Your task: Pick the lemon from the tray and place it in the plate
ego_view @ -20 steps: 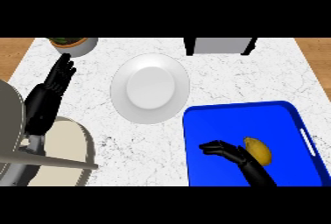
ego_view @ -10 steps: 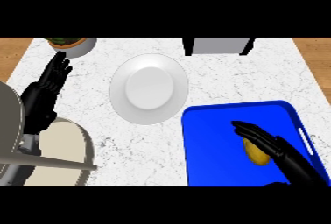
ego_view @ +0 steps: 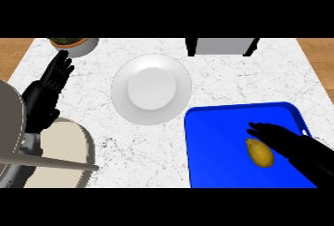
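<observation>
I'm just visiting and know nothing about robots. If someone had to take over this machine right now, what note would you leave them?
Right hand: open, fingers straight, over the blue tray just right of the lemon; no grasp yet.
Left hand: open, resting at the counter's left edge.
Lemon: lying in the tray.
Plate: white, bare, up and left of the tray.
Done: nothing placed.
Left: close on the lemon, lift it, set it in the plate.

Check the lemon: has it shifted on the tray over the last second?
No. The lemon still lies in the same spot on the blue tray, beside the right hand.
</observation>
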Robot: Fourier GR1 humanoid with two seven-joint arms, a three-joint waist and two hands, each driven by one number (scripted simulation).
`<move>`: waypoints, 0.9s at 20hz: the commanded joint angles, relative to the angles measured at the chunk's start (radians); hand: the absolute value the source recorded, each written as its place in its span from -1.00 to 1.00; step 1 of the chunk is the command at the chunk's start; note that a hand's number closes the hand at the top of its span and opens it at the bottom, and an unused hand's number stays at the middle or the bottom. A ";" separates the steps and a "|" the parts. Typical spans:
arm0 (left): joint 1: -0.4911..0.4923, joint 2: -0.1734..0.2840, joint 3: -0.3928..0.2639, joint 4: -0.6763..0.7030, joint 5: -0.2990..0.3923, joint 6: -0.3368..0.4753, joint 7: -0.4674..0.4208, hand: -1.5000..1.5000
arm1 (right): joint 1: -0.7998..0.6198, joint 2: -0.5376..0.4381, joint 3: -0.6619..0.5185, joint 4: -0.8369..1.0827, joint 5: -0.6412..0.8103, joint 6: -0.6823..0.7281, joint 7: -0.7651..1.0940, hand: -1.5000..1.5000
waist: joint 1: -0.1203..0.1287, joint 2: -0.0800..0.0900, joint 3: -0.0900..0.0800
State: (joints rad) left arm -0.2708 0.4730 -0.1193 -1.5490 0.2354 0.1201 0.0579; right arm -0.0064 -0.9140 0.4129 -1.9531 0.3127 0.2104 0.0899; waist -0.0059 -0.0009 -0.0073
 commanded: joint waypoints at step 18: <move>0.012 -0.036 0.096 -0.084 -0.050 -0.058 0.053 0.00 | -0.091 0.152 0.042 0.189 0.320 0.221 0.230 -1.00 | 0.007 0.000 0.008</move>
State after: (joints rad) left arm -0.2608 0.4074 -0.0779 -1.5826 0.1695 0.0898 0.0973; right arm -0.1189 -0.7417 0.4973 -1.8130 0.5960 0.4320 0.3655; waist 0.0013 0.0053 -0.0040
